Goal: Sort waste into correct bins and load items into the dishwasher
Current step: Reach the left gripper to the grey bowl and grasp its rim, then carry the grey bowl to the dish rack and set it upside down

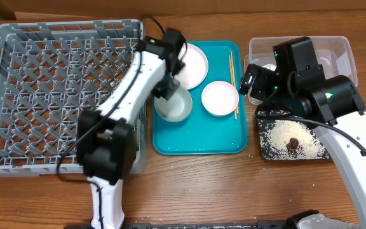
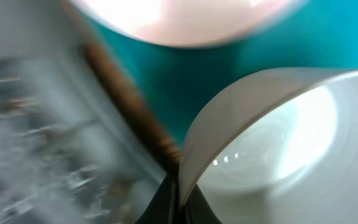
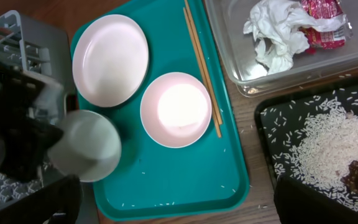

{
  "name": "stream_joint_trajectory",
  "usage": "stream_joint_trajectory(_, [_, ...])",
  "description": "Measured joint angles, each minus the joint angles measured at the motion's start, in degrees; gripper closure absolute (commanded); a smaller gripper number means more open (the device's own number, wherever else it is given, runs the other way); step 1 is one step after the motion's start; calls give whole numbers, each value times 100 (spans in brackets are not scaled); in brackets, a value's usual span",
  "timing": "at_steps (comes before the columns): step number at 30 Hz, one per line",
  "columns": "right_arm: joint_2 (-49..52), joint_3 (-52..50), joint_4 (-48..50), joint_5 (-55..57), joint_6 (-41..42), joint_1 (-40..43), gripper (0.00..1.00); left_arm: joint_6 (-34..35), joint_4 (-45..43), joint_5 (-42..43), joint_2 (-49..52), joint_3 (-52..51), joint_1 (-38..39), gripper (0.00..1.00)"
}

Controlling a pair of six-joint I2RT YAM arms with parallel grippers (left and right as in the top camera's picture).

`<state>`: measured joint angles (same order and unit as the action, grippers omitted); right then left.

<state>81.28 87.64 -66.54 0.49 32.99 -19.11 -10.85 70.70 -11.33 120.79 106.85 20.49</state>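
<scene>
**Operator:** What does the left gripper (image 2: 178, 194) hold, and why there?

**Technician:** Its fingers are pressed together on the rim of the pale-blue bowl (image 1: 175, 107). The bowl is held above the teal tray (image 1: 199, 145), at the edge beside the dish rack (image 1: 43, 95). A rim pinch probably suits lifting the bowl across. The right gripper (image 1: 251, 77) hangs spread wide and holds nothing.

**Operator:** Container contents?

**Technician:** The black tray (image 1: 261, 152) holds rice grains (image 1: 281, 135) and a brown lump (image 1: 293, 144). The teal tray carries a white bowl (image 1: 220, 97), a plate (image 1: 194, 65) and chopsticks (image 1: 233, 83). The clear tub (image 3: 229, 56), farthest, holds crumpled paper (image 3: 272, 34) and a red wrapper (image 3: 321, 22). No dishes show in the rack.
</scene>
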Motion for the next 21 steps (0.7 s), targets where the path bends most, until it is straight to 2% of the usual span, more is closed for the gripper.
stream_joint_trajectory(4, [0,0,-4,2,0,0,0,415,-619,-767,-798,170,-389,96])
stream_joint_trajectory(9, [2,0,59,15,-2,0,0,754,-1882,-2166,-1486,389,-953,96])
stream_joint_trajectory(14, [0,0,55,17,0,0,0,671,-3027,-3110,-1346,415,-1034,96])
stream_joint_trajectory(21, [0,0,52,17,-2,0,0,490,-4218,-4780,-398,413,-997,96])
